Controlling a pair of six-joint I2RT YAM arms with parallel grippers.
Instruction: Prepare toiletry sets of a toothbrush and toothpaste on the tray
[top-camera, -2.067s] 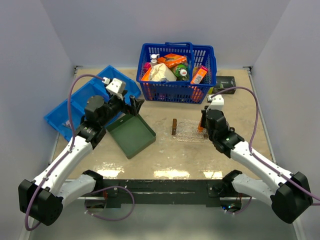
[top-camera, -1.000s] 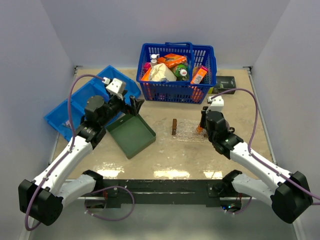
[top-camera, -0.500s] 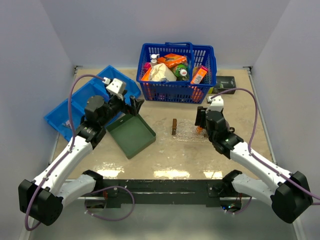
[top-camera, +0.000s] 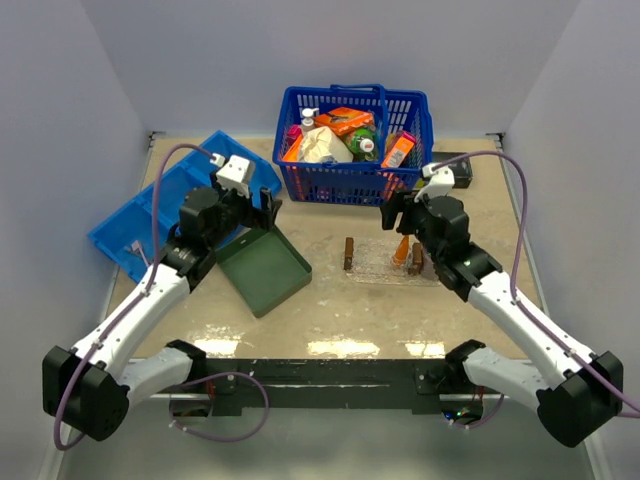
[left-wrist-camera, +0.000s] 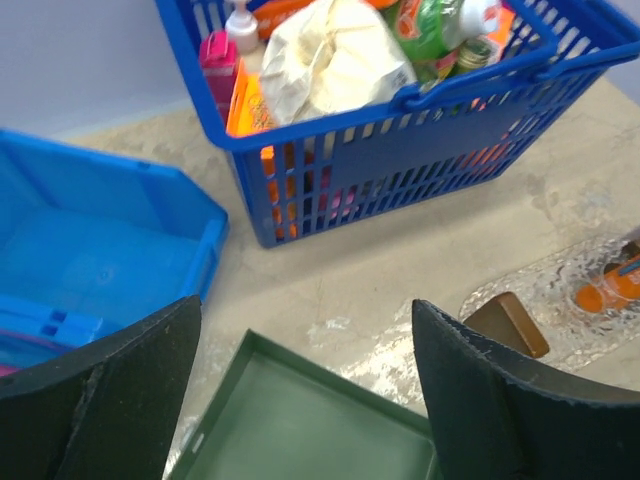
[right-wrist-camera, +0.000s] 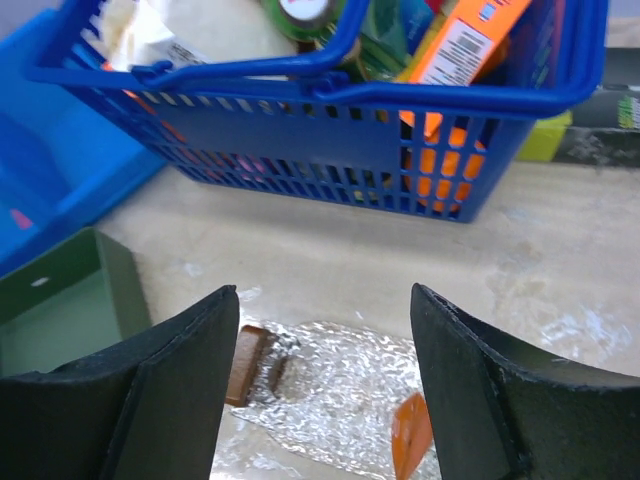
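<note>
Right wrist — tapered orange toothpaste (right-wrist-camera: 410, 450) lies on the clear plastic tray (right-wrist-camera: 330, 388).

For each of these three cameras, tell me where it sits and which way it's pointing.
Top external: above and behind the arms, looking down on the table; both arms show.
Left wrist: on the left arm, facing forward past the open left hand at the blue basket and green tray.
Right wrist: on the right arm, facing forward and down past the open right hand at the basket and clear tray.
Shared: both wrist views show the basket, the tray's brown handle and orange toothpaste.
</note>
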